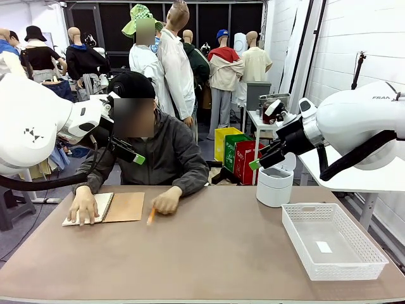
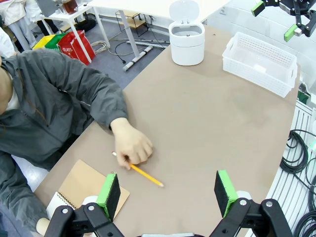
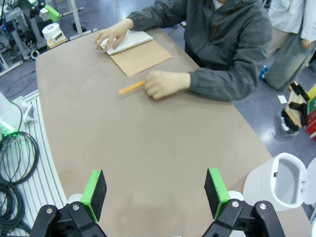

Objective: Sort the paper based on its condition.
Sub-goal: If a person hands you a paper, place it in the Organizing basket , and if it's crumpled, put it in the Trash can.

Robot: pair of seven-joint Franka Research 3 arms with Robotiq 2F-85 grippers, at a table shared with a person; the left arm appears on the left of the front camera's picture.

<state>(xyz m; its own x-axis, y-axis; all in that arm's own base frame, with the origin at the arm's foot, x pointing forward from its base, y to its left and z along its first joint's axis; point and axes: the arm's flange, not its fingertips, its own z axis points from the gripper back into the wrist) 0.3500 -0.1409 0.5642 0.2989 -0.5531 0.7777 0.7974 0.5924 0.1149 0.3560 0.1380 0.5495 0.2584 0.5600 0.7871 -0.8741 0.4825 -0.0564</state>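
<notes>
Loose paper is out of view. The white page that shows belongs to the open spiral notebook (image 1: 123,207) (image 2: 81,185) (image 3: 140,57) with a tan cover, at the table's far left. A person seated across the table presses one hand (image 1: 82,206) on that page. Their other hand (image 1: 166,201) rests on an orange pencil (image 1: 151,216) (image 2: 145,175) (image 3: 132,87). My left gripper (image 1: 126,133) (image 2: 167,190) hangs open high above the notebook side, holding nothing. High on the right, my right gripper (image 1: 264,144) (image 3: 155,190) is open and also holds nothing.
A white mesh basket (image 1: 297,229) (image 2: 259,66) stands at the table's front right with a small white tag on its floor. A white lidded bin (image 1: 274,185) (image 2: 186,42) (image 3: 281,180) stands behind it. Bare brown tabletop spans the middle and front.
</notes>
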